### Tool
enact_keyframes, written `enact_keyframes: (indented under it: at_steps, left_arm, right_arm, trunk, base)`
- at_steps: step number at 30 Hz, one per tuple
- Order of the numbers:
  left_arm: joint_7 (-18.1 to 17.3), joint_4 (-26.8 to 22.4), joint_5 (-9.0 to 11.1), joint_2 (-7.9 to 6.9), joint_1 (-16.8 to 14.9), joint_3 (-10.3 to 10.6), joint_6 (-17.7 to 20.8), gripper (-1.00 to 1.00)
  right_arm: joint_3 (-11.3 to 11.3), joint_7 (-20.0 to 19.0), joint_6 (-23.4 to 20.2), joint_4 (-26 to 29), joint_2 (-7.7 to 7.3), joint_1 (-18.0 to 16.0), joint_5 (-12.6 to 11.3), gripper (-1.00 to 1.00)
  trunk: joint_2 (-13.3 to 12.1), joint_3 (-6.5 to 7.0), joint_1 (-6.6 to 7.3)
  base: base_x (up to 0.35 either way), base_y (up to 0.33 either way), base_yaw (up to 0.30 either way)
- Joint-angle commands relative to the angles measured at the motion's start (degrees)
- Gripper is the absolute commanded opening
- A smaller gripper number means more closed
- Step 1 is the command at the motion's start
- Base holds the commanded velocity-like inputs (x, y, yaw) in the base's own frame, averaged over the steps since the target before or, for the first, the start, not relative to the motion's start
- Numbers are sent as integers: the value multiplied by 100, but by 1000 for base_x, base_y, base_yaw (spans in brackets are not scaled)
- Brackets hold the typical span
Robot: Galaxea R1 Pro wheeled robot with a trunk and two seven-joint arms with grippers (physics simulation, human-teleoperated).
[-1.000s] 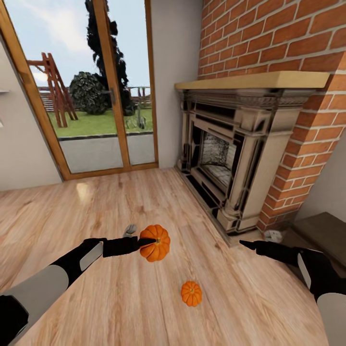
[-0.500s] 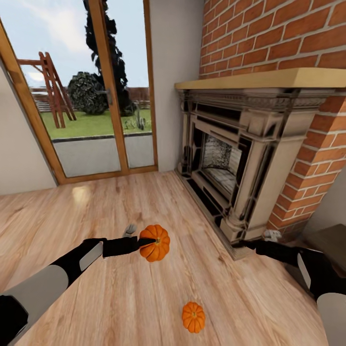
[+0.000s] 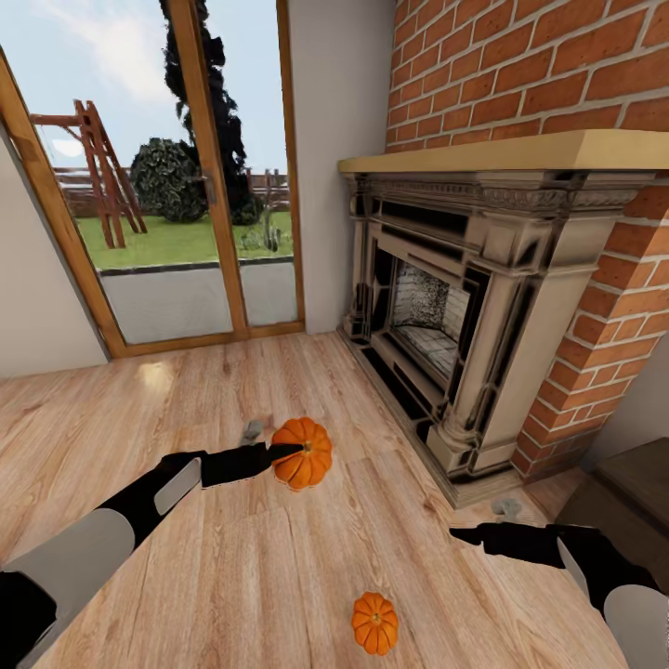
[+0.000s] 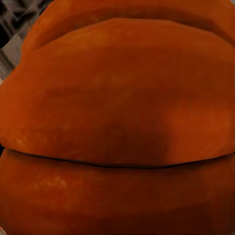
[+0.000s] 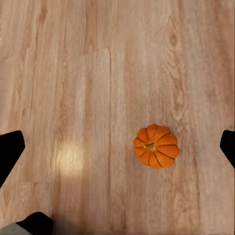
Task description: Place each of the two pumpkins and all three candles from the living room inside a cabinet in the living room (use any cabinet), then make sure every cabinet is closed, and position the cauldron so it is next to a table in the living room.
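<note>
My left gripper [image 3: 282, 454] is shut on an orange ribbed pumpkin [image 3: 304, 452] and holds it above the wooden floor; its skin [image 4: 117, 117] is pressed close to the left wrist camera. The second, smaller pumpkin [image 3: 374, 623] lies on the floor near me, stem up, and appears again between the fingers in the right wrist view [image 5: 155, 146]. My right gripper [image 3: 462, 534] hangs open above the floor, to the right of that pumpkin. No candle is in view. The cauldron and glass table are out of view.
A stone fireplace [image 3: 446, 325] in a brick wall [image 3: 557, 84] takes up the right side. A low dark brown unit [image 3: 632, 488] shows at the right edge. Glass patio doors [image 3: 177, 204] stand at the back left. Open wooden floor [image 3: 186, 576] spreads in front.
The view has shifted, so the floor pumpkin now sits lower in the picture. My right gripper has dropped lower and nearer to me. The left gripper still holds its pumpkin, slightly higher.
</note>
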State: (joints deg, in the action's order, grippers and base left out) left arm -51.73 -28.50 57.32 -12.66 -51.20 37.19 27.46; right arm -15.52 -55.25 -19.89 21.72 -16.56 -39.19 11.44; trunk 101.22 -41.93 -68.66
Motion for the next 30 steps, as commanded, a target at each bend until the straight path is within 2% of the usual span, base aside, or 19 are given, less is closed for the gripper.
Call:
enact_keyframes:
  at_steps: [1,4,6,7,8,9,11,12,13,15,16,23,30]
  left_arm:
    - [5,-218,-19,-1,-2,-33,22,-100]
    - [23,-859,-24,8,-3,-98,306,-100]
    - [29,-1271,-20,13,-10,-251,486,-100]
    - [30,-1528,-20,11,-11,-428,530,-100]
    - [38,-1866,-21,4,-8,-805,559,-100]
    - [25,-2137,-19,4,0,-1548,548,-100]
    - [4,-2212,-14,4,3,-1875,519,-100]
    - [-3,-2228,-10,4,4,-1938,508,-100]
    - [-49,-2248,-9,88,5,-2118,478,-100]
    - [-20,-2228,-19,231,5,-2163,454,-100]
    - [-21,-2218,-14,248,5,-2166,451,-100]
    - [2,-2104,-21,661,23,-2156,447,-100]
    - [3,-2080,-18,674,31,-2150,458,-100]
  right_arm:
    - [2,-17,3,-127,0,-1,-8,100]
    - [-27,-80,51,-426,-9,-1,-30,100]
    - [-54,-221,235,-631,-18,-6,-85,100]
    - [-64,-314,379,-709,-20,-8,-138,100]
    - [-69,-376,499,-758,-22,-9,-195,100]
    - [-81,-407,551,-783,3,-9,-234,100]
    - [-85,-409,566,-789,15,-10,-237,100]
    - [-82,-414,569,-790,17,-10,-231,100]
    - [-69,-429,568,-786,19,-10,-192,100]
    - [-60,-437,558,-771,-13,-10,-200,100]
    - [-62,-442,553,-767,-18,-10,-205,100]
    - [-76,-424,530,-731,10,-10,-207,100]
    - [-96,-382,535,-722,-3,-7,-217,100]
  trunk:
    - [0,0,0]
    - [0,0,0]
    - [0,0,0]
    - [0,0,0]
    - [0,0,0]
    - [0,0,0]
    - [0,0,0]
    - [0,0,0]
    - [40,-18,-22]
    - [120,-54,-66]
    - [160,-72,-88]
    - [441,-198,-242]
    - [722,-323,-395]
  base:
    - [0,0,0]
    - [0,0,0]
    - [0,0,0]
    - [0,0,0]
    - [0,0,0]
    - [0,0,0]
    - [0,0,0]
    - [0,0,0]
    - [0,0,0]
    - [0,0,0]
    - [0,0,0]
    - [0,0,0]
    - [0,0,0]
